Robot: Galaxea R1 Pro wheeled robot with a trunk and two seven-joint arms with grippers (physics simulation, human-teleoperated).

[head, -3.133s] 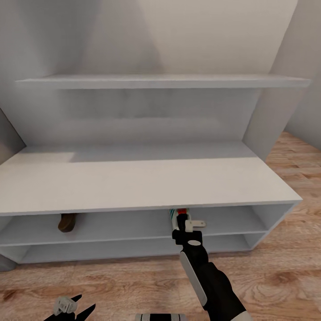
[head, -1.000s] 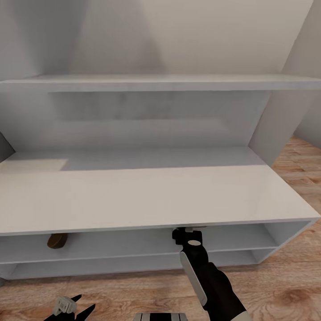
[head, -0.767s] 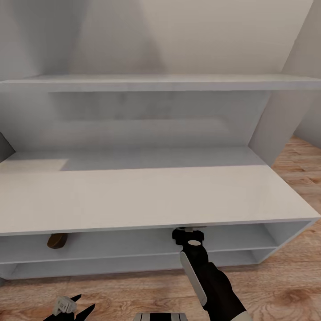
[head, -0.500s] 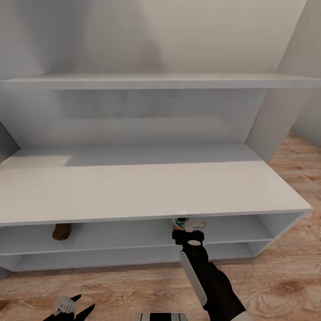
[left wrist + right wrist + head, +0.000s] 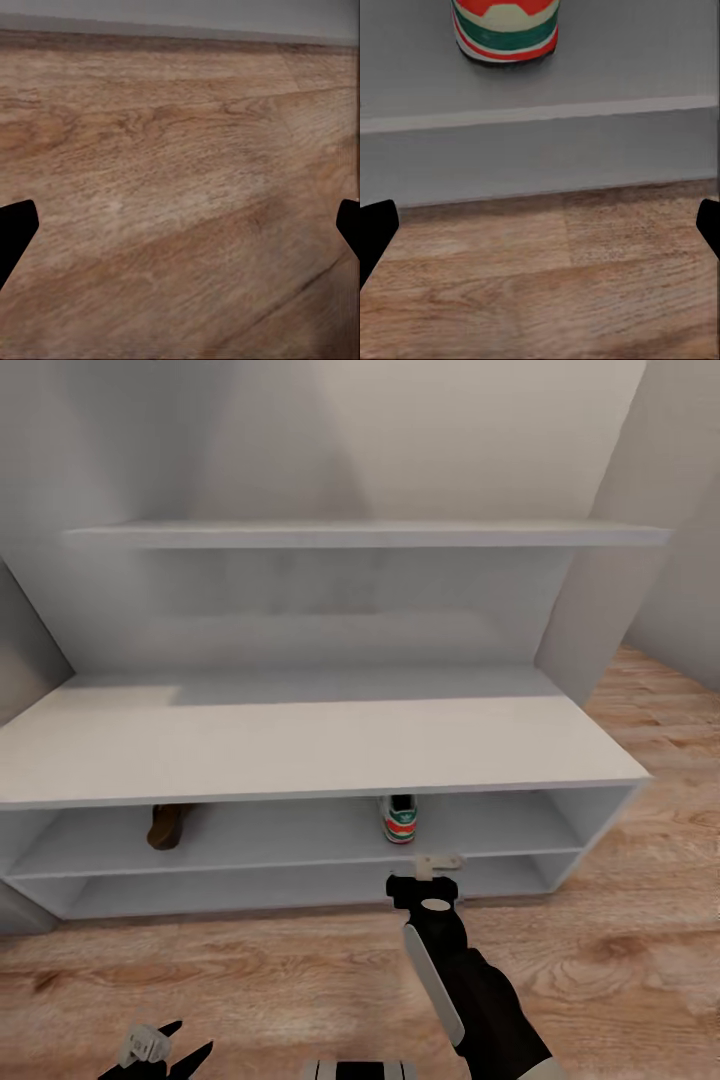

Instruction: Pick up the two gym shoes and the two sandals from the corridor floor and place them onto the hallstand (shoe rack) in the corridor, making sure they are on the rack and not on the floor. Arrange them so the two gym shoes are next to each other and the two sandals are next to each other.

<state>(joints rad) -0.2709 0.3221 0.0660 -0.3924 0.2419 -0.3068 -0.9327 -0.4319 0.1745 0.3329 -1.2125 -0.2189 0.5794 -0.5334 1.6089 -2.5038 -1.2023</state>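
Shoe (image 5: 400, 818) sits on the rack's (image 5: 300, 755) upper low shelf, heel out, and one sandal (image 5: 165, 826) sits far to its left on the same shelf. I think two are done and two are left; those two are not seen here. The right gripper (image 5: 437, 863) has its fingers spread, holding nothing. The left gripper (image 5: 165, 1045) is spread too, over the floor (image 5: 180, 195). Half a second ago the right gripper was up at the shoe; now it has backed off.
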